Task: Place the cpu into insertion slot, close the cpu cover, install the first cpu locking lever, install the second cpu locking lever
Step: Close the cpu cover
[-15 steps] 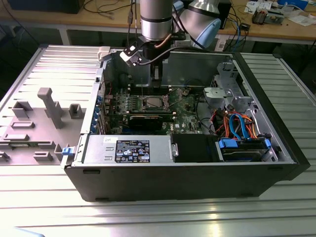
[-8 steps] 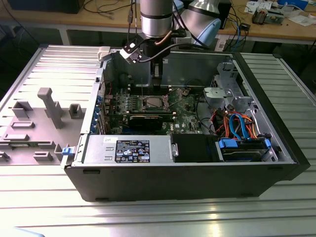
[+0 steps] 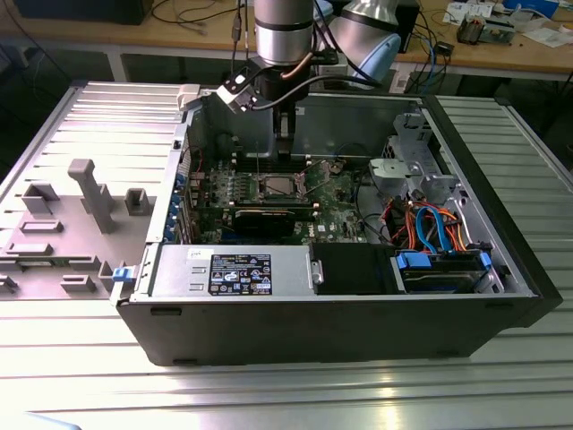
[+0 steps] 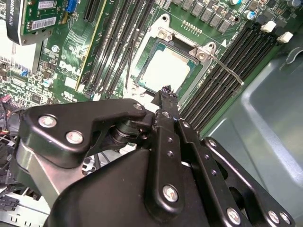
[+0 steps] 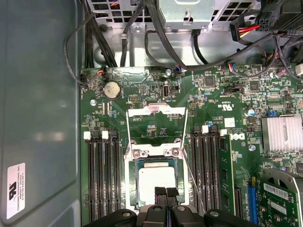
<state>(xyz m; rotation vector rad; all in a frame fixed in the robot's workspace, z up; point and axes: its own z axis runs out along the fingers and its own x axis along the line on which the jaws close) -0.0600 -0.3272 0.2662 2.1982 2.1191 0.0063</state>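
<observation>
The cpu (image 5: 155, 180) lies flat in the insertion slot (image 5: 132, 182) on the green motherboard, its pale silver top showing; it also appears in the second wrist view (image 4: 166, 71) and in the exterior view (image 3: 273, 186). The cpu cover (image 5: 156, 111) is a thin silver frame swung open away from the slot on its hinge. One thin wire locking lever (image 5: 193, 177) stands free beside the slot, the same lever (image 4: 228, 67) reaching over the memory slots. My gripper (image 5: 165, 191) is shut with nothing in it, its black fingertips (image 4: 165, 92) hovering over the cpu's near edge. It hangs inside the case (image 3: 285, 143).
Long black memory slots (image 5: 100, 179) flank the socket on both sides. A long black card (image 3: 269, 218), a power supply (image 3: 233, 269), and a drive bay with blue and orange cables (image 3: 430, 233) fill the case. Grey fixture blocks (image 3: 89, 193) stand on the table at the exterior view's left.
</observation>
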